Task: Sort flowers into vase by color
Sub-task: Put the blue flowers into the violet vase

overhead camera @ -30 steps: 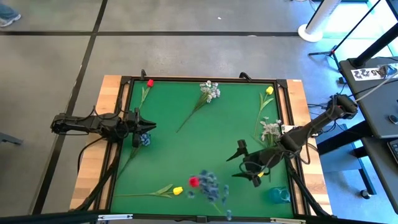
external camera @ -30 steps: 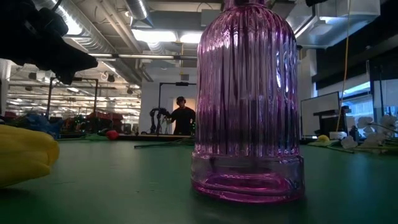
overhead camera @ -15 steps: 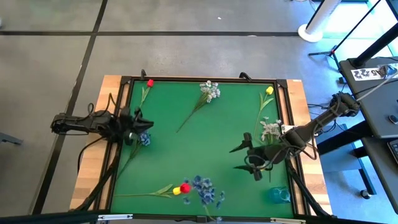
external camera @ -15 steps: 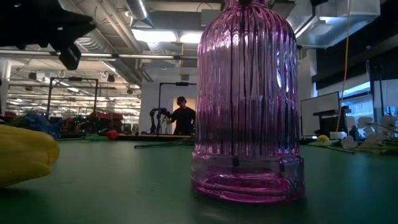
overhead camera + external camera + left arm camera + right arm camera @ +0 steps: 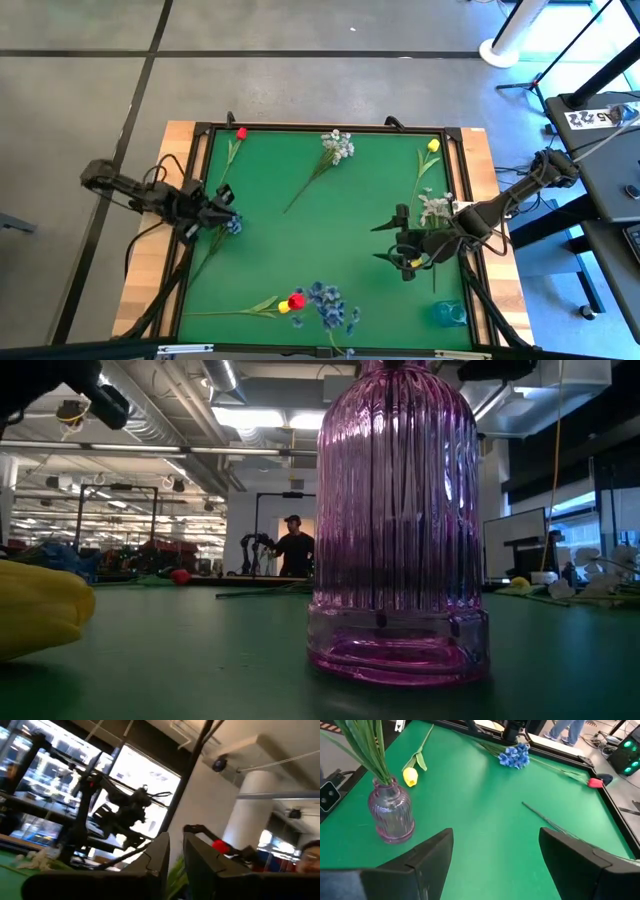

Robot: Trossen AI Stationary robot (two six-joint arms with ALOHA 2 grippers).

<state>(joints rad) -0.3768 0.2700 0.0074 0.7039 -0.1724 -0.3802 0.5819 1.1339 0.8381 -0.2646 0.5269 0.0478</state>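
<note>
A purple ribbed vase stands near the table's near edge and fills the low view. Green stems rise from it, and from above blue blossoms and a red bud show over it. A yellow tulip lies beside it. My right gripper hovers open to the vase's right, holding nothing. My left gripper hovers high above a blue spray by the left edge, its fingers almost together. Other flowers lie flat on the mat: a red tulip, a whitish spray and a yellow tulip. My left gripper is nearly shut, holding nothing, high above the blue spray, coming in from the table's left and slanting up. A strip of green shows between its two fingers. The stem lies on the mat, trailing toward the near edge.
Another whitish spray lies under my right arm. A small teal vase stands in the near right corner. A raised black frame borders the green mat. The mat's middle is bare. A person stands far off in the room.
My right gripper has drawn back from the purple vase toward the far edge, staying open. The flowers in the vase swayed and settled, the red bud ending next to the yellow one. My left gripper has risen and tipped up away from the blue spray and kept its fingers almost together.
</note>
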